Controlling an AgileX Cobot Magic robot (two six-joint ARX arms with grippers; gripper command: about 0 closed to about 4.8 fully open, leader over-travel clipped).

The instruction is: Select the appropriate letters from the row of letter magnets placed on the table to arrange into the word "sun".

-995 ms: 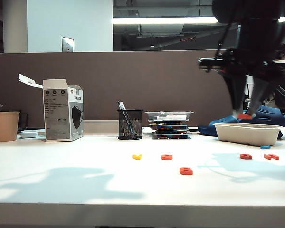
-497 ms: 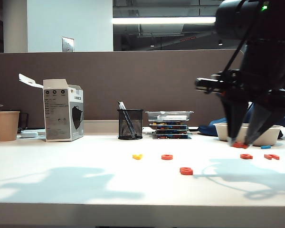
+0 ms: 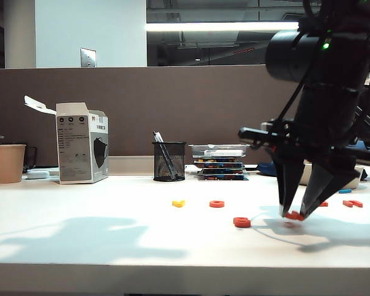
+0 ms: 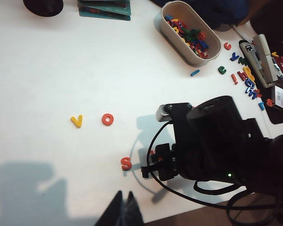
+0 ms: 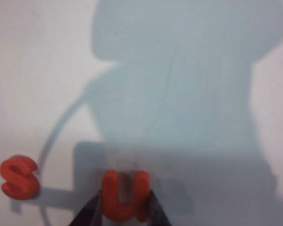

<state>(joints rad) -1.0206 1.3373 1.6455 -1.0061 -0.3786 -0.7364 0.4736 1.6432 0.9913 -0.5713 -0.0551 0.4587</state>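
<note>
the right gripper (image 3: pixel 298 215) hangs low over the white table (image 3: pixel 111 234), right of the middle in the exterior view. its two dark fingers (image 5: pixel 89 212) point down and pinch a small red letter u (image 5: pixel 125 195) between them. the u sits just beside a red letter s (image 5: pixel 19 176), a little apart from it. you can see the s in the left wrist view too (image 4: pixel 126 163), close to the big black right arm (image 4: pixel 217 141).

farther back on the table lie a yellow letter (image 3: pixel 178 203) and a red round letter o (image 3: pixel 216 203), side by side. two more red letters (image 3: pixel 356 203) lie far on the right, partly hidden behind the arm.

the left gripper (image 4: pixel 123 213) hangs high above the table near its front edge. only its dark tips show, and they sit close together with nothing in them.

a pale oval tray (image 4: pixel 177 35) full of mixed colour letters stands at the back. a paper cup (image 3: pixel 8 163), a white box (image 3: pixel 81 142) and a black mesh pen pot (image 3: pixel 169 161) stand along the brown wall.
</note>
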